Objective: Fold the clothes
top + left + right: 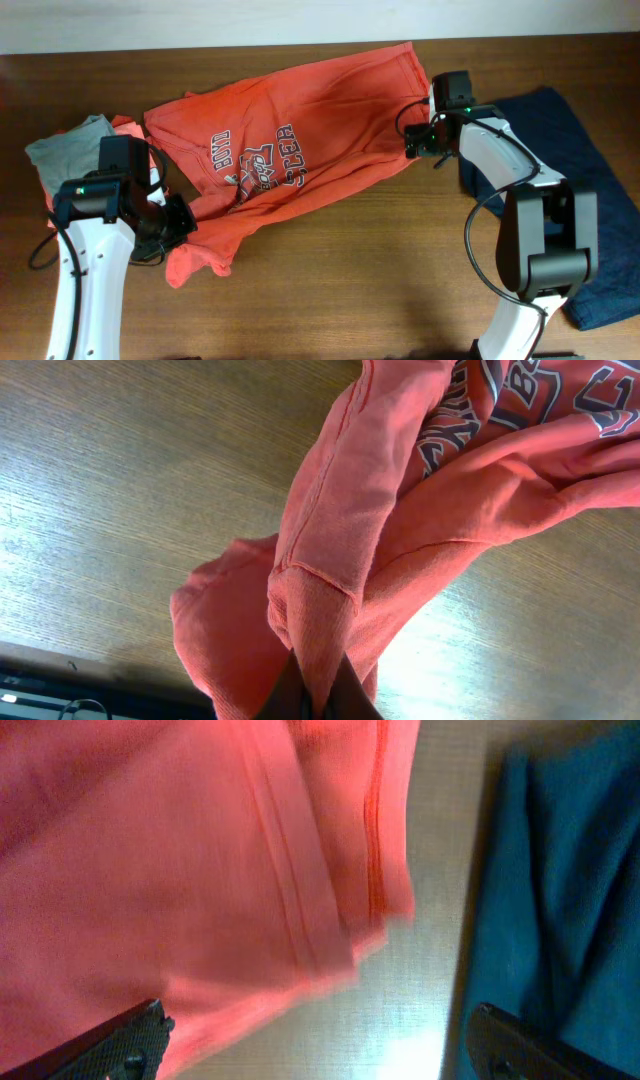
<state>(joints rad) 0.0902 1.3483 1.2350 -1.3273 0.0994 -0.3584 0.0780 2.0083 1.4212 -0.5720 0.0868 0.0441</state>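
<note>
The clothes here are an orange-red T-shirt (300, 120) with dark-and-white lettering, lying crumpled and slanted from the table's back centre down to the front left. My left gripper (178, 222) is at its lower left end, shut on a seamed fold of the orange fabric (320, 590); in the left wrist view the fingers (352, 695) pinch that fold. My right gripper (418, 140) hovers at the shirt's right edge. In the right wrist view it (320, 1040) stands wide open over bare wood, the shirt's hem (200, 850) by its left finger, nothing between the fingers.
A dark navy garment (580, 200) lies at the right, under the right arm, close to the right finger (520, 1045). A small grey shirt (68, 148) sits at the far left behind the left arm. Bare wooden table (380, 280) fills the front middle.
</note>
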